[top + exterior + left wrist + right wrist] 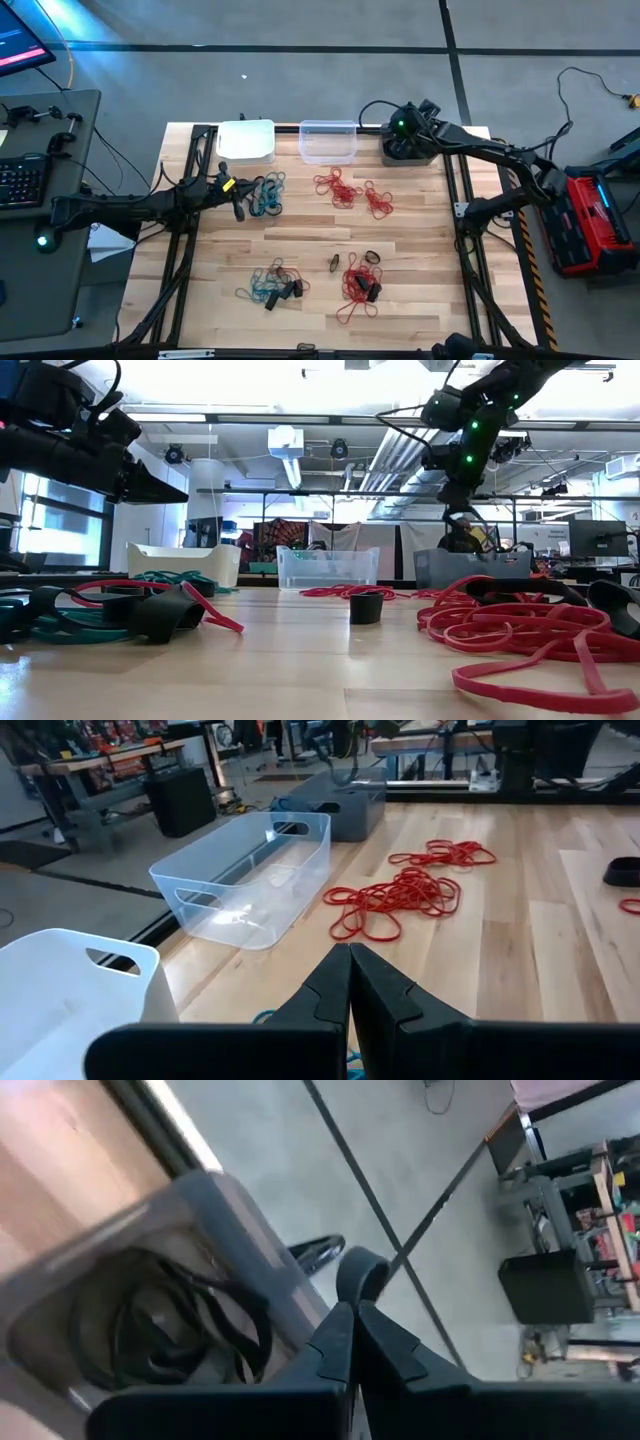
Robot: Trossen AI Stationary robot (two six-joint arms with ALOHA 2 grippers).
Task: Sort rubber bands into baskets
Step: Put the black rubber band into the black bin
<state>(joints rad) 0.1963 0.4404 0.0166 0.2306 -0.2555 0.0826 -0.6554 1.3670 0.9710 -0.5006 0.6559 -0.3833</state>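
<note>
Over the dark grey basket at the tabletop's one-o'clock corner, the right claw hangs with its fingers pinched on a black rubber band; more black bands already lie inside, so the step in hand appears to be a drop into that tub. The next move calls for parting the fingers squarely above the opening. At ten o'clock the left claw hovers pressed together and empty over a teal bunch, near the white basket. The clear basket stands between the other two. Red bunches lie just before it; mixed teal, black and red heaps wait toward six o'clock. Nothing blocks the drop; tangled mixed heaps could snag later picks.
</note>
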